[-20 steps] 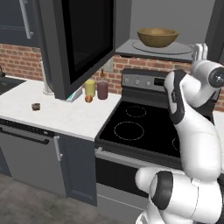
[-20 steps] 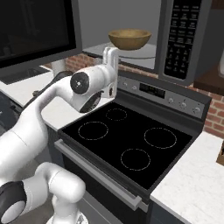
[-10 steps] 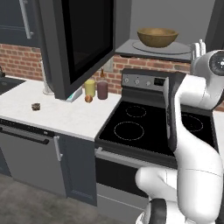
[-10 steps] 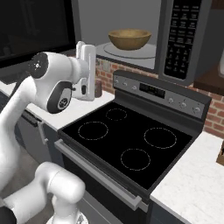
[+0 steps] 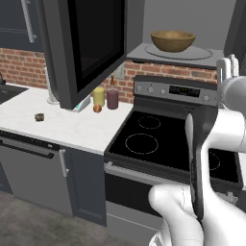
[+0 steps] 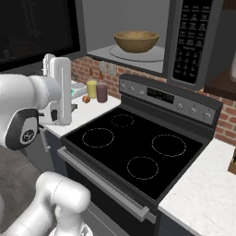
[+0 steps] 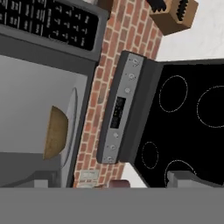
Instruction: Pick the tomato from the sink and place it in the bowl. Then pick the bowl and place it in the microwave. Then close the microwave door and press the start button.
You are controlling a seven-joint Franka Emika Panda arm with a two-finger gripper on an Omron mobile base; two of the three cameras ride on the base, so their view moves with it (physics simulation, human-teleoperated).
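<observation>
The wooden bowl (image 5: 173, 41) sits on the glass turntable inside the open microwave (image 6: 193, 41), above the back of the stove. It also shows in the hand view, bowl (image 7: 54, 133), turned on its side. The microwave door (image 5: 91, 48) stands swung wide open to the left, door (image 6: 37, 32). My gripper (image 5: 227, 61) is open and empty, fingers pointing forward, apart from the bowl and below its level. In the right base view the gripper (image 6: 53, 59) hangs left of the stove, in front of the open door. The tomato is hidden. A dark corner of the sink (image 5: 7, 92) shows at far left.
A black stove (image 5: 158, 144) with a silver knob panel lies under the microwave. A yellow jar (image 5: 99, 96), a dark red jar (image 5: 112, 99) and a small orange-brown ball (image 5: 97, 108) stand by the brick wall. A knife block (image 7: 175, 15) is right of the stove.
The arm has drawn back from the microwave opening and swung left in the right base view, gripper still open. The bowl has stayed on the turntable.
</observation>
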